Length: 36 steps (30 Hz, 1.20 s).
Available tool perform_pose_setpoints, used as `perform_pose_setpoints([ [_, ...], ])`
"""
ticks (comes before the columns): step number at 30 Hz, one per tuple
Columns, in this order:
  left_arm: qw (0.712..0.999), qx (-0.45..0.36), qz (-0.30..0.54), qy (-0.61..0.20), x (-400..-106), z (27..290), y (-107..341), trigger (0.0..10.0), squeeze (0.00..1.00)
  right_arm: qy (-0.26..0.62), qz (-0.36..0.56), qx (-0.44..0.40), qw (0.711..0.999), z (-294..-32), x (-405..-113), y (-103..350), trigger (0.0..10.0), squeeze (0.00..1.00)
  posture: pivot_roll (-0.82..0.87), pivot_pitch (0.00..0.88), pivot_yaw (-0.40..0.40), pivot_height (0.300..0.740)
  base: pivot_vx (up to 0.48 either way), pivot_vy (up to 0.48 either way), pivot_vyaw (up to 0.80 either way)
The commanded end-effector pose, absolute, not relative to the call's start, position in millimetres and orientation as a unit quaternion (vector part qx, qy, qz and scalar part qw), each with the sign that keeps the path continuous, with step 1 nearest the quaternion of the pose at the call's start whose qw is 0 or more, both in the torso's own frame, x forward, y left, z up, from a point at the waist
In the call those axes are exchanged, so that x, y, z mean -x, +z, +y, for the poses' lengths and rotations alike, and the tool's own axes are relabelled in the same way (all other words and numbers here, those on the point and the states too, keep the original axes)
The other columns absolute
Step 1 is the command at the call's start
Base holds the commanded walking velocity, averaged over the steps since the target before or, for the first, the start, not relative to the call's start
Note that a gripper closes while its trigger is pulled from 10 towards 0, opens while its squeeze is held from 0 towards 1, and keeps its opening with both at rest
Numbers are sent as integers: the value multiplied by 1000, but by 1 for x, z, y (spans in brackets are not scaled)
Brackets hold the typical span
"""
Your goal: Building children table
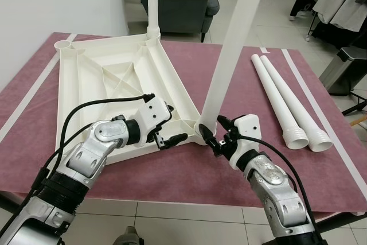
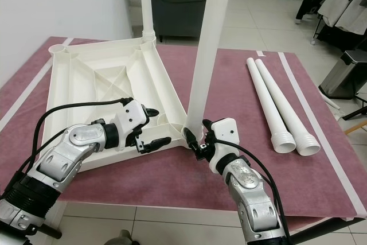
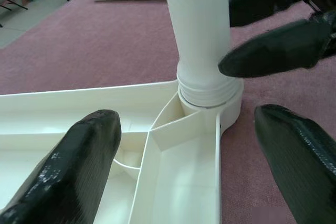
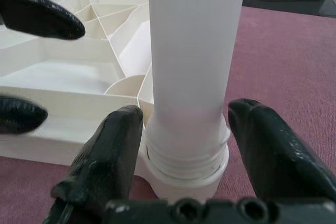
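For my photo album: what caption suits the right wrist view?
Right gripper straddling the base of a white plastic table leg seated in the upturned white tabletop corner socket.

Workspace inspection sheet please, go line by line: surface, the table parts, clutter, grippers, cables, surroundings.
Surface: maroon mat with white tape strips along its edges.
Job's things: white tabletop lies upside down; one leg stands in its far corner, a second leg stands in the near corner socket; two loose legs lie side by side to the right.
Clutter: nothing seen.
Grippers: right gripper open, fingers either side of the near leg's base; left gripper open at the tabletop's near edge.
Cables: black cables loop along both arms.
Surroundings: grey armchair, hanging clothes, a bin, tiled floor.
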<state>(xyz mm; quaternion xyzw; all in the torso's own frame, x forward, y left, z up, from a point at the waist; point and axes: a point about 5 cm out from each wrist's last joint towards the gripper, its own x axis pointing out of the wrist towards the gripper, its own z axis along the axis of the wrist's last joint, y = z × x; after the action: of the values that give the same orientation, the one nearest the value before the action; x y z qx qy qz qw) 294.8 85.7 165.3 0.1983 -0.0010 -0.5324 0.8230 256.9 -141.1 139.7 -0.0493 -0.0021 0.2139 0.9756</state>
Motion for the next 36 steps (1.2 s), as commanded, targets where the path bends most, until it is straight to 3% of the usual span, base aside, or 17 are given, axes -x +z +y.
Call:
perform_pose_setpoints([
  [1,836,-193,-2,-514,-295,91,167,10000,0,202,0,58,978,-147,-254,139,10000,0,85,0,0,740,0,0,0],
  [9,838,-201,24,-506,-285,114,160,10000,0,160,29,68,984,-169,-232,126,10000,0,62,0,0,740,0,0,0],
  [10,838,-205,32,-505,-283,119,158,10000,0,150,31,68,986,-172,-230,125,10000,0,62,7,37,740,0,0,0],
  [13,831,-211,55,-511,-277,129,154,10000,0,135,24,67,988,-172,-228,126,10000,0,53,0,43,740,0,0,0],
  [21,798,-243,87,-544,-265,150,158,10000,0,136,-7,46,990,-153,-231,133,10000,0,46,0,55,740,0,0,0],
  [23,784,-286,114,-538,-270,173,161,10000,0,142,-12,38,989,-140,-232,131,10000,0,54,0,62,740,0,0,0],
  [25,784,-286,114,-538,-270,173,161,10000,0,142,-12,38,989,-140,-232,131,10000,0,54,0,62,740,0,0,0],
  [31,758,-328,176,-536,-271,212,159,10000,0,140,-4,43,989,-136,-226,124,10000,0,41,0,69,740,0,0,0],
  [32,752,-328,188,-540,-268,217,158,9765,0,138,-3,46,989,-138,-225,124,10000,0,36,0,69,740,0,0,0],
  [33,749,-328,196,-542,-266,221,157,7569,0,135,-3,48,990,-139,-225,124,10000,0,35,0,69,740,0,0,0],
  [35,748,-329,199,-542,-265,222,156,7412,0,133,-3,49,990,-140,-225,124,10000,0,35,0,69,740,0,0,0],
  [36,751,-328,204,-536,-266,225,155,7922,0,132,-3,50,990,-140,-226,124,10000,0,35,0,68,740,0,0,0],
])
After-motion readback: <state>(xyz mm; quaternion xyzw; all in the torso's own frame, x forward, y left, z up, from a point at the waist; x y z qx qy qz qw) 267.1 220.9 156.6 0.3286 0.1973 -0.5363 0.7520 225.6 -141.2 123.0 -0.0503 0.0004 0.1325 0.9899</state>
